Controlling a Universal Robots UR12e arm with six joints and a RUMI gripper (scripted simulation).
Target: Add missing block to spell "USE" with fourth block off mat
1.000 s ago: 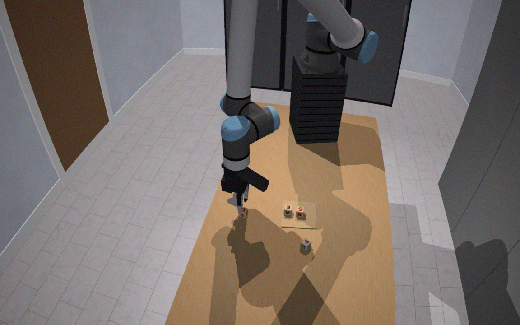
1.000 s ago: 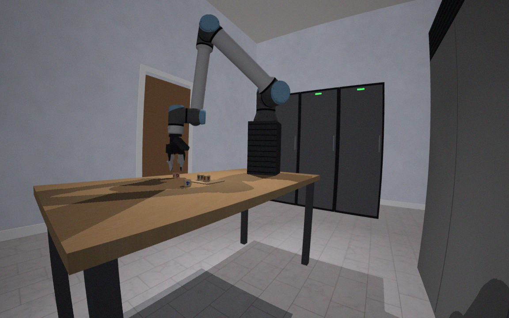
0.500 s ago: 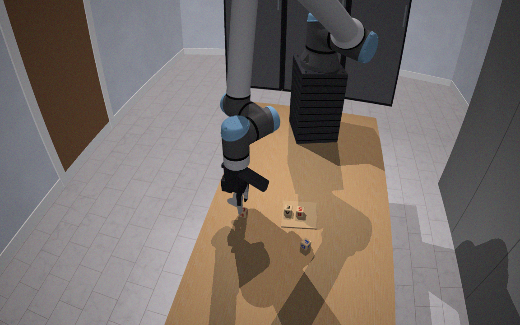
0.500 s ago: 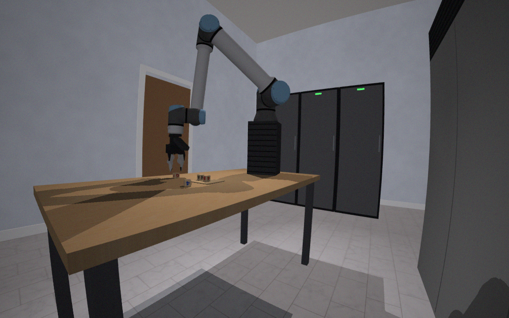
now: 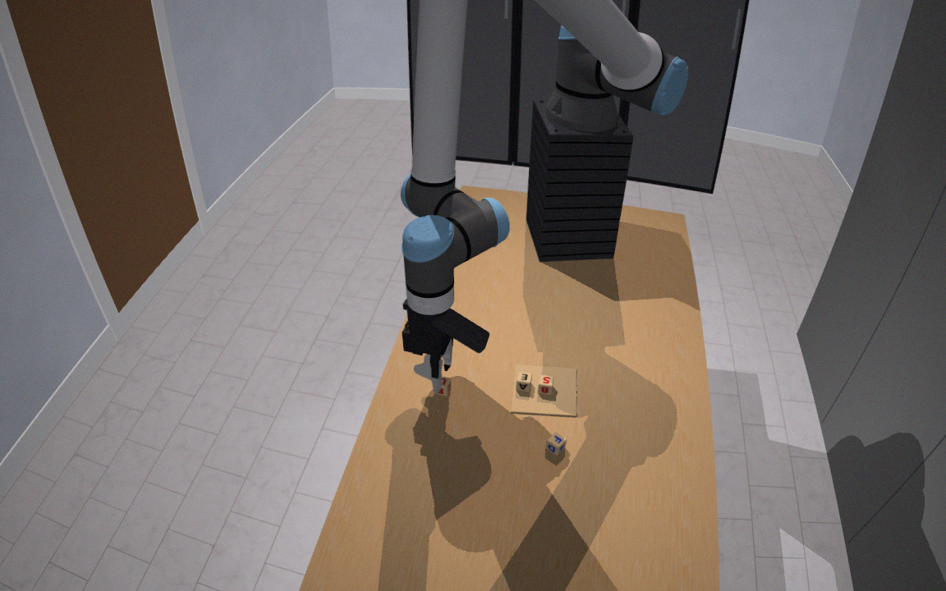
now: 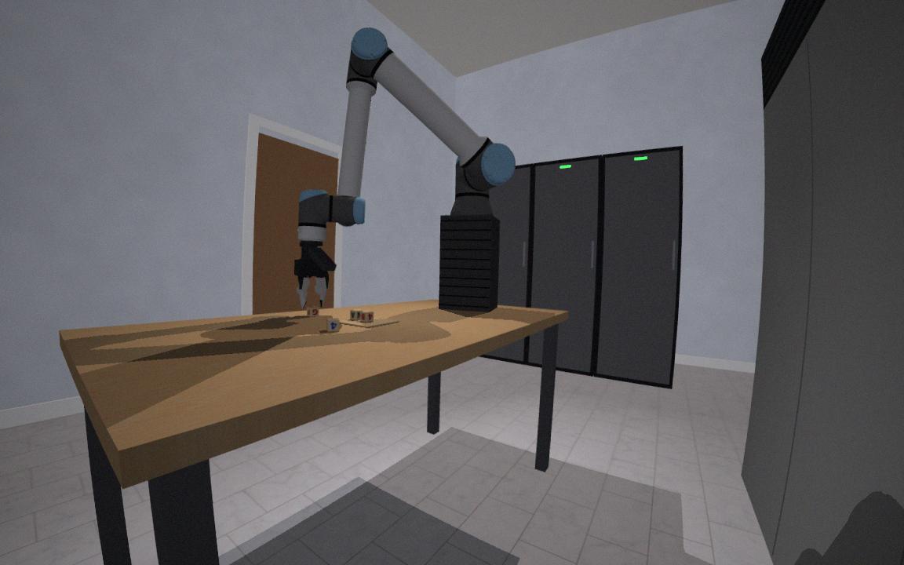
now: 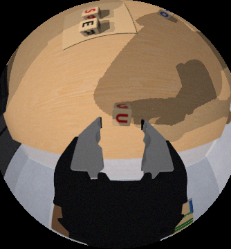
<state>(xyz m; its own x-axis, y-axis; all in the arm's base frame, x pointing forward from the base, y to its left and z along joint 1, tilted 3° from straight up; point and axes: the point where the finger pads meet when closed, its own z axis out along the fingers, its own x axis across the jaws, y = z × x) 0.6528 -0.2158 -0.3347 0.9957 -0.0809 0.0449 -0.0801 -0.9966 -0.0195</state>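
Observation:
The U block stands on the table with its red U on top, off the mat. My gripper is partly open, close above this block, with a fingertip towards each side and a visible gap on both sides in the wrist view. The black E block and the red S block sit side by side on the mat. Seen from the base, S is left of E.
A block with a blue F on top sits turned on the table, off the mat on the side away from the base. The dark robot pedestal stands at the table's far end. The U block is near the table's long edge.

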